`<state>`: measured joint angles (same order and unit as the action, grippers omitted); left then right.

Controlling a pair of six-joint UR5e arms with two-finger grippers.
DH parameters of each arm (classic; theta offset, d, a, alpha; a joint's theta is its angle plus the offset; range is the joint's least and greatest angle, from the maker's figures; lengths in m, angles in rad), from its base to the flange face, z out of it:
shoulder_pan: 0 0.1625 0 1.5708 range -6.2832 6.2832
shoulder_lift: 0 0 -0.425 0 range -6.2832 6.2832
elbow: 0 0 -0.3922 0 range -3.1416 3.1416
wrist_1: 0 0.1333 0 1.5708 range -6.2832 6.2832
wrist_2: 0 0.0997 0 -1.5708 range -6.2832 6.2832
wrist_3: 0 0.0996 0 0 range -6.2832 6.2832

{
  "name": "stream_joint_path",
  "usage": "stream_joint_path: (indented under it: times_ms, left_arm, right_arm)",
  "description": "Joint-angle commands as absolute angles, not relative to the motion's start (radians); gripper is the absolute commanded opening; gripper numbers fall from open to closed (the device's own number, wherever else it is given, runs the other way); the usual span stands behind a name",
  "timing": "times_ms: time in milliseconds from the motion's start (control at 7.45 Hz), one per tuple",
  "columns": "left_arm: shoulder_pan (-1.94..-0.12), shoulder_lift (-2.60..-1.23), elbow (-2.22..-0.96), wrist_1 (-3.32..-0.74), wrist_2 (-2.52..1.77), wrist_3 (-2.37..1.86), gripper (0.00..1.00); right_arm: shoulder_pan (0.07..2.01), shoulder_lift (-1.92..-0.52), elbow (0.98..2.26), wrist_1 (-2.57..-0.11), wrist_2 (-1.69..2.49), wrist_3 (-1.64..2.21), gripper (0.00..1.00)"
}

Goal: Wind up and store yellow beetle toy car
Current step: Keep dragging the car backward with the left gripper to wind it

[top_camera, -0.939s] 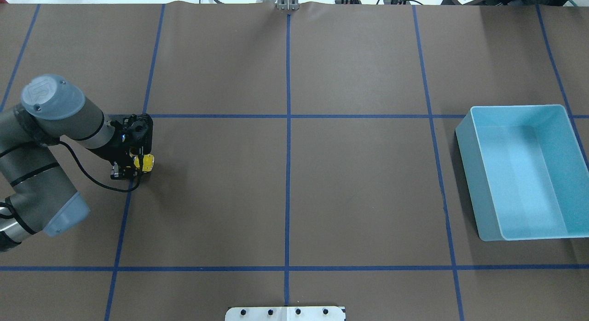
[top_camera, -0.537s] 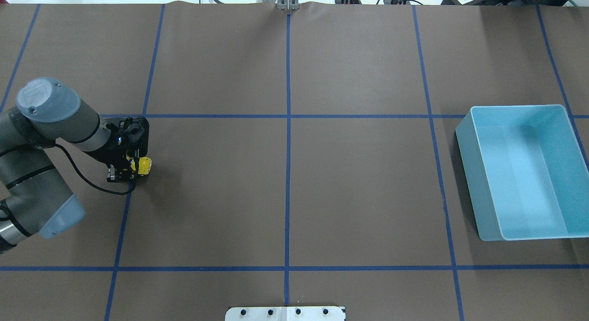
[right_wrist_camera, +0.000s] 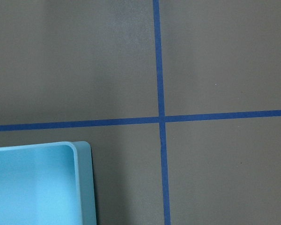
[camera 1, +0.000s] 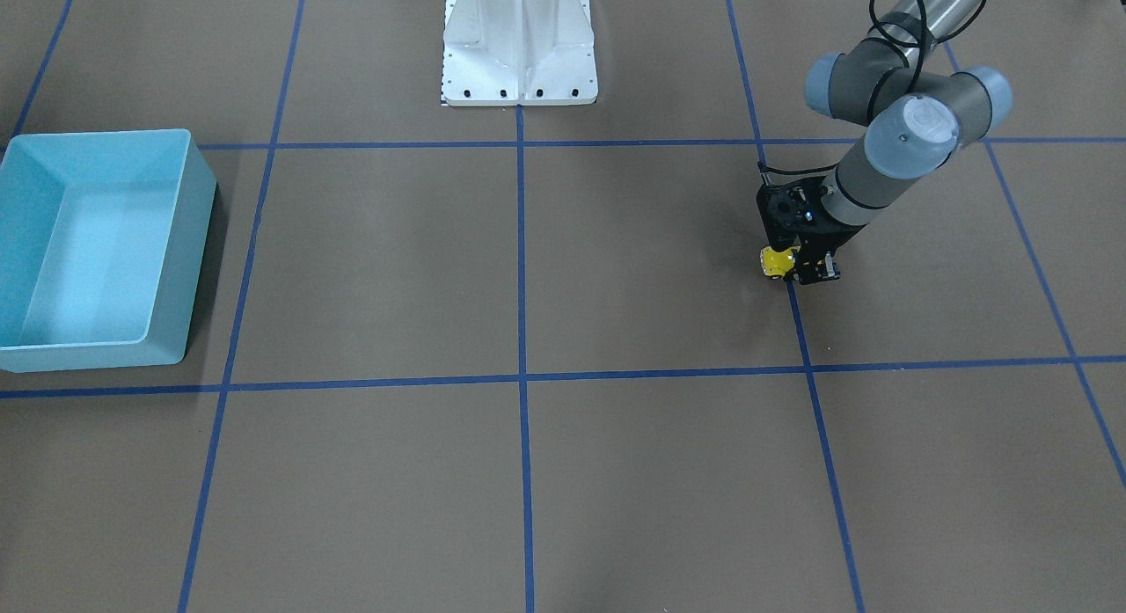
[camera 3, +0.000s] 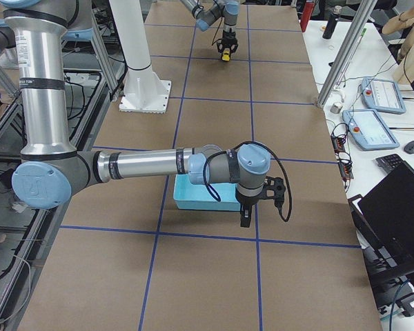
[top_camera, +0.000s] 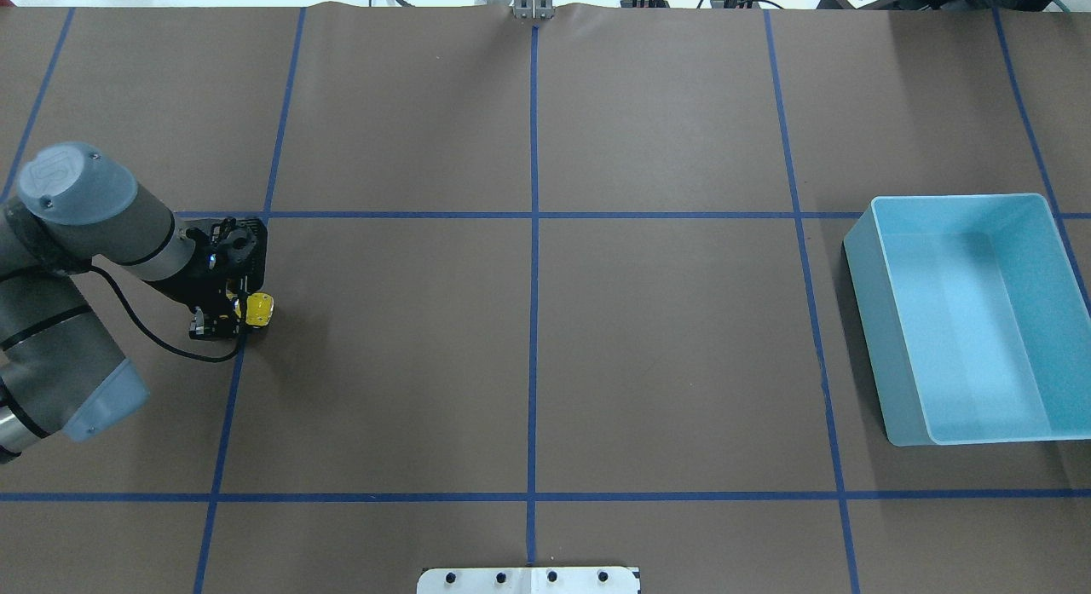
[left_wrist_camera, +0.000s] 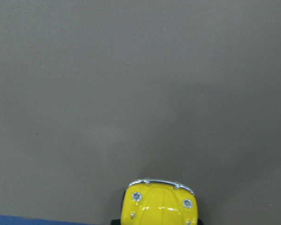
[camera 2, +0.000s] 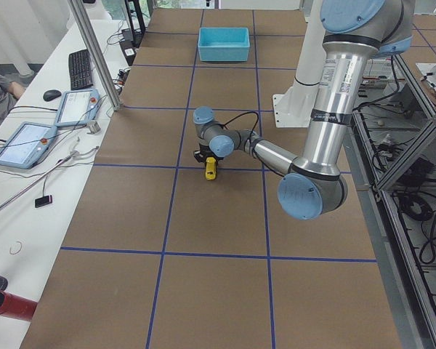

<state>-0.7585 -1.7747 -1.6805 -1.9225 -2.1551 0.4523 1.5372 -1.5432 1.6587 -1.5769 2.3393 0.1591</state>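
- Yellow beetle toy car [top_camera: 259,309]: at the left middle of the overhead view, wheels on the brown paper [top_camera: 383,364], just right of a blue tape line [top_camera: 228,398]. Its nose sits at the bottom centre of my left wrist view.
- Handling, as I judge it: light, rigid, with a glossy rounded shell that is likely slick. It is best taken low across the flanks, clear of the wheels, which must roll for winding.
- My left gripper [top_camera: 241,314]: fingers drawn in narrow on the car's rear half.
- My right gripper [camera 3: 244,219]: near a corner of the light blue bin [top_camera: 862,304] at the overhead view's right. I cannot tell whether its fingers are spread or closed.
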Motion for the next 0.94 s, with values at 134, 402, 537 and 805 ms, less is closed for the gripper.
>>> stream_joint_path:
  times_ms: [134, 402, 537, 805]
  left_arm:
    - [-0.764, -1.752, -1.68, -1.944, -2.16, 0.454, 0.0]
    - [-0.773, -1.744, -1.68, -1.951, -2.175, 0.456, 0.0]
    - [-0.778, -1.73, -1.675, -1.966, -2.187, 0.456, 0.0]
    - [-0.787, -1.721, -1.669, -1.979, -2.207, 0.459, 0.0]
  right_arm:
    - [1.537, -1.542, 1.66, -1.577, 2.339, 0.16, 1.0]
    - [1.534, -1.529, 1.658, -1.578, 2.339, 0.158, 1.0]
    - [1.534, -1.529, 1.657, -1.578, 2.339, 0.158, 1.0]
    - [1.532, -1.528, 1.658, -1.578, 2.339, 0.158, 1.0]
